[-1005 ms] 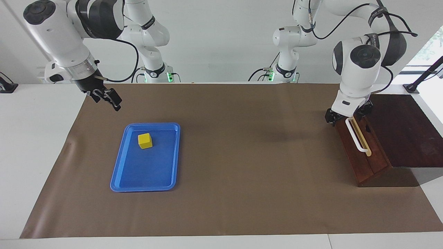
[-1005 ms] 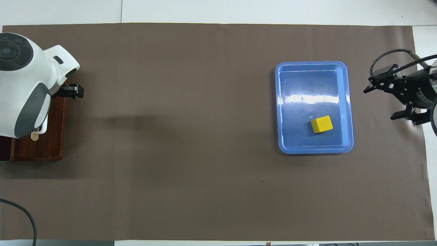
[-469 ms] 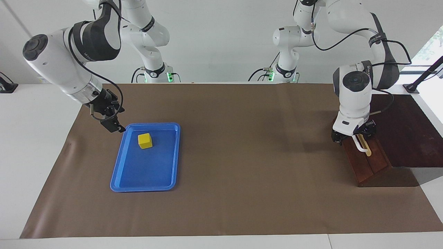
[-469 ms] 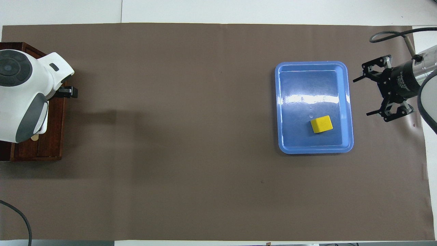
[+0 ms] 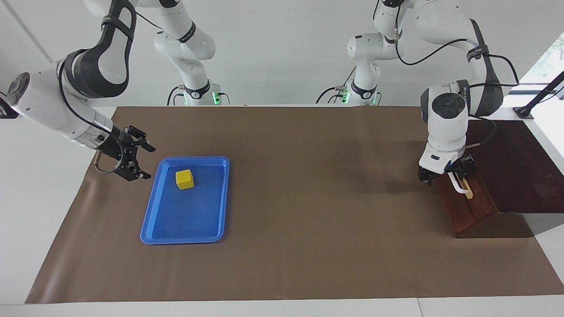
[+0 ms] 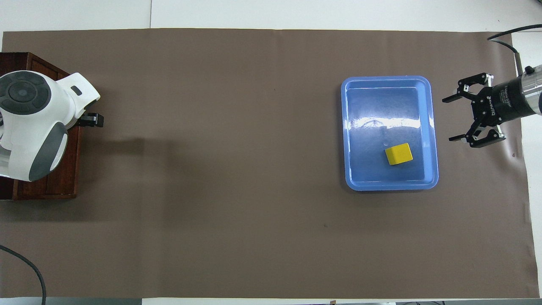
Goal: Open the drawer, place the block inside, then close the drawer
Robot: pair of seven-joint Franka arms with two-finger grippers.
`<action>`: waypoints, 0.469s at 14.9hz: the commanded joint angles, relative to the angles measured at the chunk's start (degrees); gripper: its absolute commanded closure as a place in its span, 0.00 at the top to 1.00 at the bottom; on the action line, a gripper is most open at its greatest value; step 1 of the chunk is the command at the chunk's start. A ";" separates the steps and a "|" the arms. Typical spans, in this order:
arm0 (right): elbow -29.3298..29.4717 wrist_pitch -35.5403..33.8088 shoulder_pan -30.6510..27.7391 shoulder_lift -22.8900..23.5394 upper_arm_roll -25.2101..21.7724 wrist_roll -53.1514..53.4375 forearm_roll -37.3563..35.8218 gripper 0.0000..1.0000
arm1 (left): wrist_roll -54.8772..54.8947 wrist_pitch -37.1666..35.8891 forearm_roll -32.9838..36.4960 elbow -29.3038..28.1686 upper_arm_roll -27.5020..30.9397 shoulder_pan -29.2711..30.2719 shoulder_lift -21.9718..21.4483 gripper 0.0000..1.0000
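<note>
The tabletop point(image 5: 308, 264) carries a brown mat point(image 5: 308, 185). At the left arm's end sits the drawer point(image 5: 467, 207), shut, its white handle point(image 5: 458, 187) facing the mat. Toward the right arm's end lies a blue tray point(image 5: 185, 220), and the block point(image 5: 184, 179) rests in the part of it nearer the robots. The left gripper point(image 5: 446, 175) hangs at the handle, fingers spread. The right gripper point(image 5: 140, 163) hovers just beside the tray, fingers point(image 5: 149, 147) wide apart, holding nothing.
</note>
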 commanded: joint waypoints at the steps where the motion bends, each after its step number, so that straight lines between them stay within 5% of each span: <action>1: -2.17 2.18 -1.00 1.18 0.63 -3.04 3.55 1.00 | -0.34 2.33 1.24 -1.92 0.32 -0.26 -0.86 1.00; 7: -3.83 1.13 -3.46 6.63 0.63 -16.84 9.18 1.00 | -0.69 3.56 1.06 -1.92 0.05 -0.69 -0.16 1.00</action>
